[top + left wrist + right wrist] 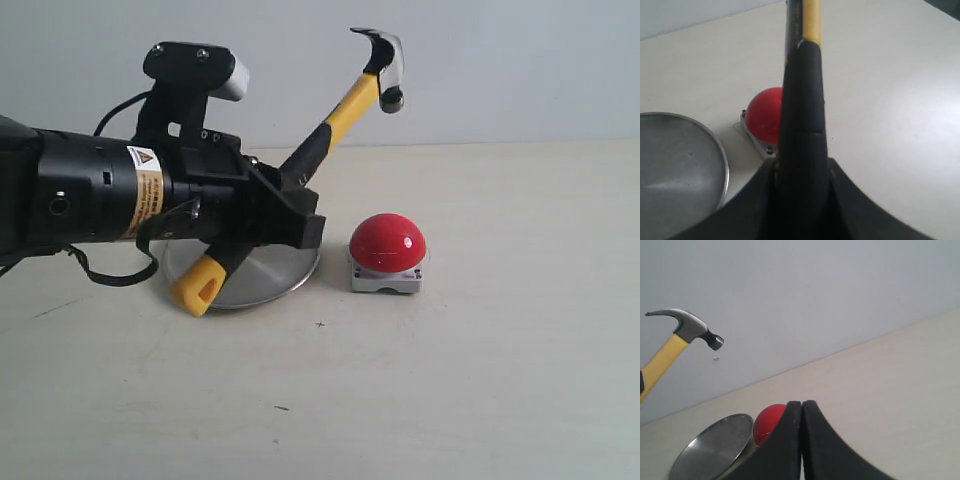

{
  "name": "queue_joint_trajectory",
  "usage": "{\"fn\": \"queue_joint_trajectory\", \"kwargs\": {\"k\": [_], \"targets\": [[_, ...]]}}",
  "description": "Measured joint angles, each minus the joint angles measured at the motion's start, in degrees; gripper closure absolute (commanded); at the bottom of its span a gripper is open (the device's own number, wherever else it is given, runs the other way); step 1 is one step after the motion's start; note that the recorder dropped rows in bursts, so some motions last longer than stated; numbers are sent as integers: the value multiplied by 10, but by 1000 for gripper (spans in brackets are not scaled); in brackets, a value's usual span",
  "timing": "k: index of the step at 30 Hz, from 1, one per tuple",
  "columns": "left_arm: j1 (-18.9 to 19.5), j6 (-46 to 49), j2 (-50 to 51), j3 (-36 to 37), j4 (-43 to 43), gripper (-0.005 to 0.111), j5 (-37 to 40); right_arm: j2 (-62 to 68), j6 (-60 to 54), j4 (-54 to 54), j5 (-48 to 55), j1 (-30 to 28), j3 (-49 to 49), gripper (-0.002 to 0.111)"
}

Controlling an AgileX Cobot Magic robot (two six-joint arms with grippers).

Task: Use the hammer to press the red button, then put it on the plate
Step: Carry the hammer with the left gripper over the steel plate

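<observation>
The left hand [285,218], big at the left of the frame, squeezes the hammer [345,105] by its black sleeve. The hammer tilts up, its head high above the red button [387,243] at the middle, likely ready to come down on it. The plate [270,281] lies low behind the hand, just left of the button. The counter [500,380] has lots of room at the right. The right hand [801,440] is pinched closed, holding nothing.

Plenty of open air above the red button [388,240], beneath the high hammer [345,108] head. Wide bare tabletop [500,380] to its right and front. Blocked on the left by the plate [275,278] just beside it, with the left end effector [285,205] and the slanting handle across that side.
</observation>
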Motion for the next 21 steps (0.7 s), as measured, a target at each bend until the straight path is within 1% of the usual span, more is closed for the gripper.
{"fn": "queue_joint_trajectory", "kwargs": {"k": [7, 12, 16, 21], "targets": [[0, 0, 87, 0, 0, 107, 7, 0, 0, 7, 0, 0, 0, 108], [0, 0, 157, -1, -3, 107, -33, 0, 0, 7, 0, 0, 0, 108], [-1, 1, 153, -1, 0, 107, -48, 0, 0, 7, 0, 0, 0, 108], [-3, 1, 89, 1, 4, 107, -33, 0, 0, 7, 0, 0, 0, 108]]}}
